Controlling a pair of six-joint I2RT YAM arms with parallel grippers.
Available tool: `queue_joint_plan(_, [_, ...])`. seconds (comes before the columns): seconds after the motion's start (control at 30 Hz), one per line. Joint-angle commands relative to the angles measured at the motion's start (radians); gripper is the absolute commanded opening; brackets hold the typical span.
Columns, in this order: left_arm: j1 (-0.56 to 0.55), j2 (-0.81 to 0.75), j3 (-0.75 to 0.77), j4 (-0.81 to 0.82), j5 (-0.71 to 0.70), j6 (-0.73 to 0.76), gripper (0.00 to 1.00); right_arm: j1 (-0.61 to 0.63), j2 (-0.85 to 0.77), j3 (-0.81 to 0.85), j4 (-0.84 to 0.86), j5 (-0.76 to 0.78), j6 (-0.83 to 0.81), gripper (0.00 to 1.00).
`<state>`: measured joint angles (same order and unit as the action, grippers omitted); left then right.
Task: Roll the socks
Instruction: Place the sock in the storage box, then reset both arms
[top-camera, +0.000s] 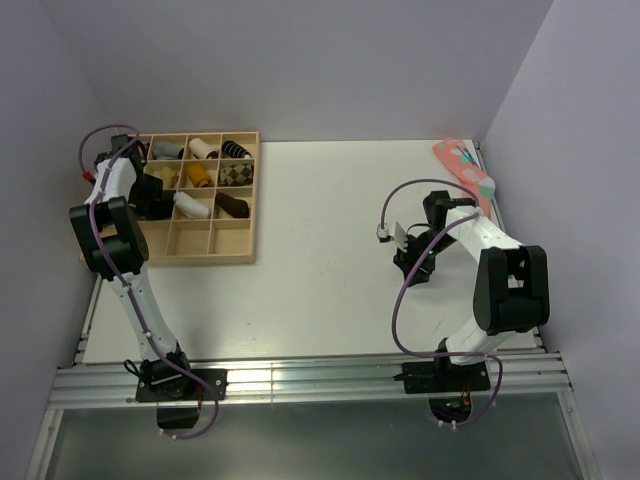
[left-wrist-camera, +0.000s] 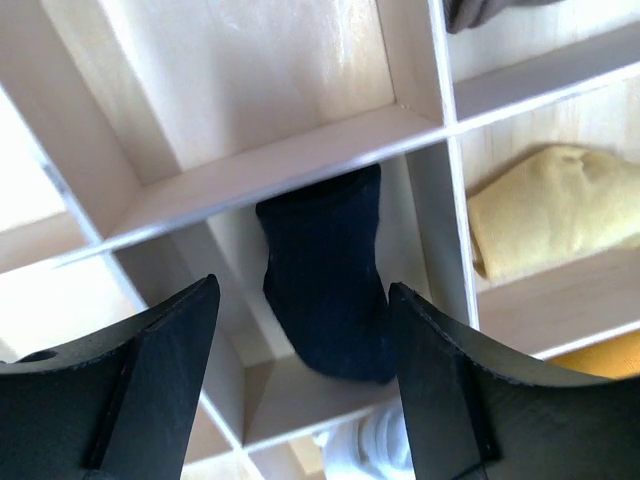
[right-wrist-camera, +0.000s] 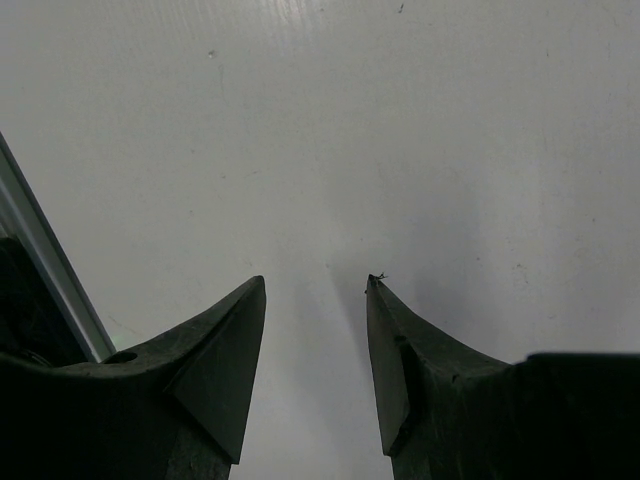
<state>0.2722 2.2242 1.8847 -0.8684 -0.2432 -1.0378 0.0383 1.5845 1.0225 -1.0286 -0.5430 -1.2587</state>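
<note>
— Where are the socks (left-wrist-camera: 325, 270)?
— A black bundle inside one compartment of the wooden tray (left-wrist-camera: 270, 165), beneath the left gripper (left-wrist-camera: 302, 292), its fingers apart.
— The right gripper (right-wrist-camera: 315, 285)?
— Well apart from the tray, fingers also spread.

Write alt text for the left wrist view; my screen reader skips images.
A black sock lies in one compartment of a wooden tray, framed by the open left end effector. A yellow roll sits in the neighbouring compartment.
</note>
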Motion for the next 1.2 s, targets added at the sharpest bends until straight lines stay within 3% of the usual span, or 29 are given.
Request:
queue_joint_plan(0.0, [-0.005,-0.081,0.066,-0.058,-0.007,0.019,0.74,-0.009,-0.006,0.044,-0.037,-0.020,-0.021,0.52])
queue_joint_plan(0.1, [-0.007,-0.093,0.083,-0.072,-0.016,0.015,0.75,-0.008,-0.001,0.051,-0.045,-0.025,-0.022,0.53])
queue_joint_plan(0.13, [-0.008,-0.095,0.086,-0.070,-0.015,0.015,0.82,-0.009,-0.001,0.053,-0.047,-0.025,-0.022,0.53])
queue_joint_plan(0.37, [-0.018,-0.153,0.099,-0.075,-0.042,0.010,0.82,-0.011,-0.001,0.073,-0.068,-0.044,-0.016,0.53])
queue_joint_plan(0.57, [-0.099,-0.296,0.083,0.000,-0.084,0.079,0.86,-0.012,-0.037,0.105,-0.070,-0.089,0.034,0.54])
queue_joint_plan(0.67, [-0.210,-0.405,0.013,0.101,-0.096,0.142,0.87,-0.017,-0.072,0.143,-0.067,-0.121,0.090,0.55])
queue_joint_plan(0.77, [-0.302,-0.520,-0.084,0.245,-0.068,0.212,0.96,-0.026,-0.115,0.189,-0.035,-0.136,0.189,0.57])
queue_joint_plan(0.9, [-0.520,-0.653,-0.193,0.384,-0.106,0.300,0.99,-0.050,-0.170,0.257,0.001,-0.189,0.350,0.63])
queue_joint_plan(0.93, [-0.559,-0.664,-0.208,0.406,-0.117,0.320,0.99,-0.063,-0.179,0.264,0.007,-0.192,0.373,0.92])
queue_joint_plan(1.1, [-0.855,-0.731,-0.301,0.528,-0.188,0.453,1.00,-0.100,-0.245,0.284,0.103,-0.196,0.542,1.00])
queue_joint_plan(1.17, [-0.939,-0.750,-0.378,0.615,-0.141,0.464,1.00,-0.109,-0.279,0.284,0.145,-0.196,0.582,1.00])
